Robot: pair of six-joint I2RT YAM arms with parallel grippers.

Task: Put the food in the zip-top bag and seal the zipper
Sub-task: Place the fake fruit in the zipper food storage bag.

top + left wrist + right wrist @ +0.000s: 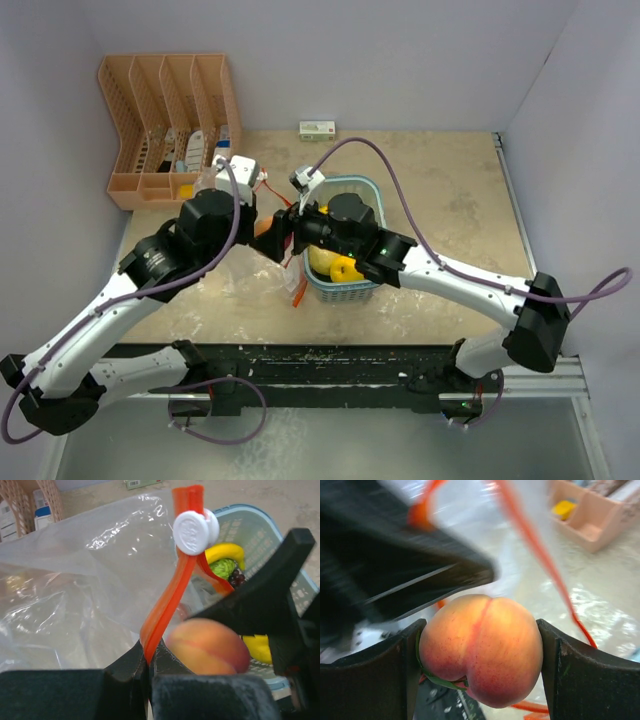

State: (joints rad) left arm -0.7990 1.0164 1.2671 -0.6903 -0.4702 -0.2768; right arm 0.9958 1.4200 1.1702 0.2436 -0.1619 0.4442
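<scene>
My right gripper is shut on a pink-yellow peach and holds it at the mouth of the clear zip-top bag. The peach also shows in the left wrist view and from above. My left gripper is shut on the bag's orange-red zipper strip, holding the mouth edge up; a white slider sits near the strip's top. The bag lies crumpled on the table. Yellow fruits and a dark grape bunch lie in the light blue basket.
A peach-coloured slotted organiser stands at the back left. A small white-green box lies at the back wall. The two wrists are close together over the bag and the basket's left rim.
</scene>
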